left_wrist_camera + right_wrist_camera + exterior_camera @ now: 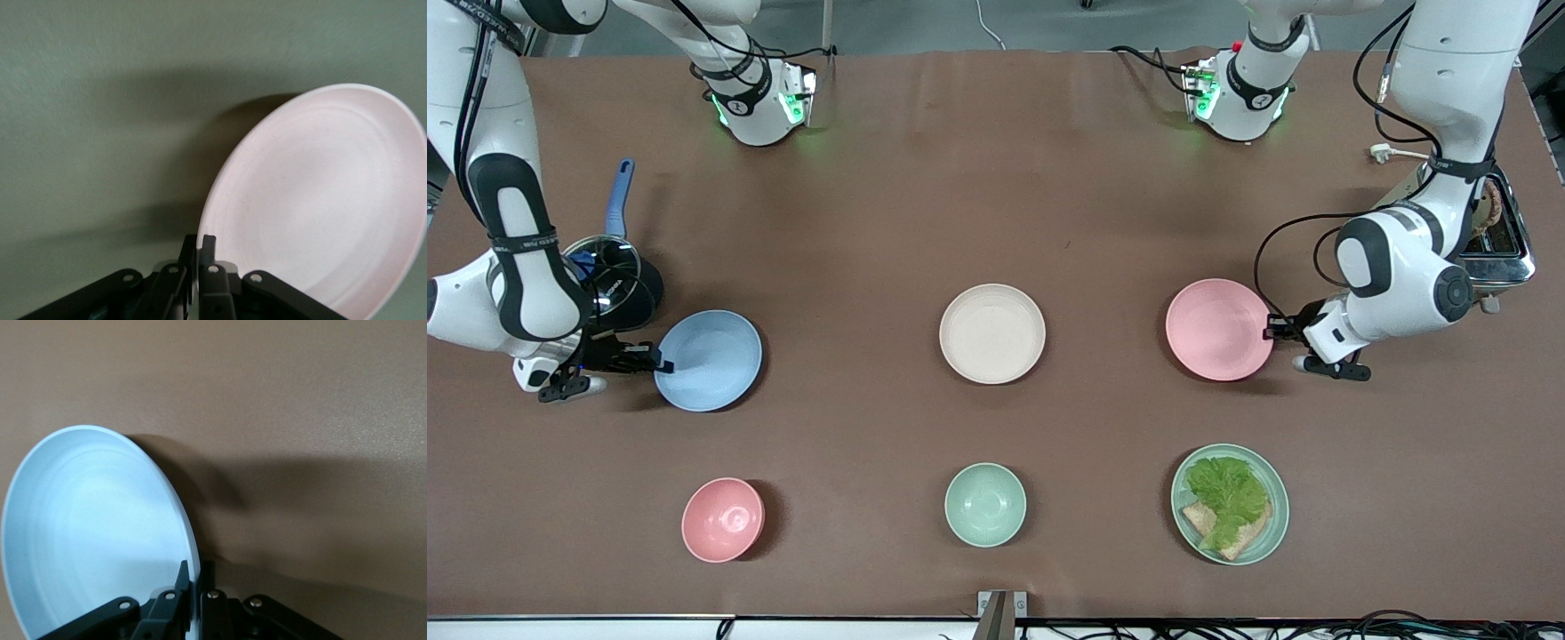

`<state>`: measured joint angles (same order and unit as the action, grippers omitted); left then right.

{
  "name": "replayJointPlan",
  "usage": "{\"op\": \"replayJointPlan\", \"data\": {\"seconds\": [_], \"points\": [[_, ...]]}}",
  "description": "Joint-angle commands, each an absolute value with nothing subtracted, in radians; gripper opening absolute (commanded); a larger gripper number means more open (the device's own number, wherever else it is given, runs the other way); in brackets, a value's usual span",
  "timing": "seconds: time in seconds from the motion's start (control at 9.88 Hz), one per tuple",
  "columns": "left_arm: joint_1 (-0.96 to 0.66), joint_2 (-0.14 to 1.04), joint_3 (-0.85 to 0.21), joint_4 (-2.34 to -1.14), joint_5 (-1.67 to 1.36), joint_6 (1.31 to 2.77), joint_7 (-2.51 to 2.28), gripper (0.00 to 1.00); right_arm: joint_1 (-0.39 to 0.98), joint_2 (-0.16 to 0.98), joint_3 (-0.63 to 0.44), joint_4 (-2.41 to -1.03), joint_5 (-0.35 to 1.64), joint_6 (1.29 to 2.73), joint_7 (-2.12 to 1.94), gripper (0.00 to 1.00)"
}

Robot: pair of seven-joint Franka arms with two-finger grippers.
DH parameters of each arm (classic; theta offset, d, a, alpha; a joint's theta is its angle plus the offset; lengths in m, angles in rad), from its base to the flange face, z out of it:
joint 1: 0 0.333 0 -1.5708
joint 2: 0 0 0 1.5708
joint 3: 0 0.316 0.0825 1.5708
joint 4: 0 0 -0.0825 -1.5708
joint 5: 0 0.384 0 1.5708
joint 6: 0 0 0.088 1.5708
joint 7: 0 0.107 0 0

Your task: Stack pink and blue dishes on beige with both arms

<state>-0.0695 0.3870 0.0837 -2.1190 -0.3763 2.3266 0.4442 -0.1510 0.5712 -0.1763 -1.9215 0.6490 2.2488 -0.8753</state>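
Front view: round shallow matte cream-beige plate (992,333) mid-table, bare. Round shallow pale blue plate (709,360) toward the right arm's end, right gripper (660,363) pinching its rim. Round shallow pale pink plate (1218,329) toward the left arm's end, left gripper (1272,331) pinching its rim.

Left wrist view: fingers (208,250) pressed on pink plate (320,200) edge, plate tilted.

Right wrist view: fingers (181,577) clamp blue plate (93,533) edge, plate tilted.

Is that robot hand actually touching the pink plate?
Touching. In the left wrist view, the left end effector has its fingers closed over the rim of the pink plate, one finger on each side of the edge, with no gap showing.
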Motion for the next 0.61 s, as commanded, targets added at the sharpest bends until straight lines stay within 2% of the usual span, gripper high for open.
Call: {"op": "replayJointPlan", "data": {"seconds": [0.0, 0.1, 0.3, 0.51], "points": [[-0.068, 0.313, 0.022, -2.128, -0.39, 2.278, 0.424, 0.0, -0.134, 0.549, -0.253, -1.861, 0.663, 2.135, -0.877, 0.0], [-0.06, 0.292, -0.039, -2.128, -0.39, 2.278, 0.357, 0.0, -0.117, 0.542, -0.305, -1.794, 0.619, 2.038, -0.832, 0.01], [-0.032, 0.307, -0.238, -2.109, -0.385, 2.305, 0.136, 0.0, -0.107, 0.516, -0.319, -1.63, 0.47, 1.861, -0.628, 0.01], [-0.037, 0.38, -0.398, -2.082, -0.367, 2.421, -0.098, 0.01, -0.065, 0.476, -0.311, -1.574, 0.44, 1.803, -0.453, 0.01]]}}
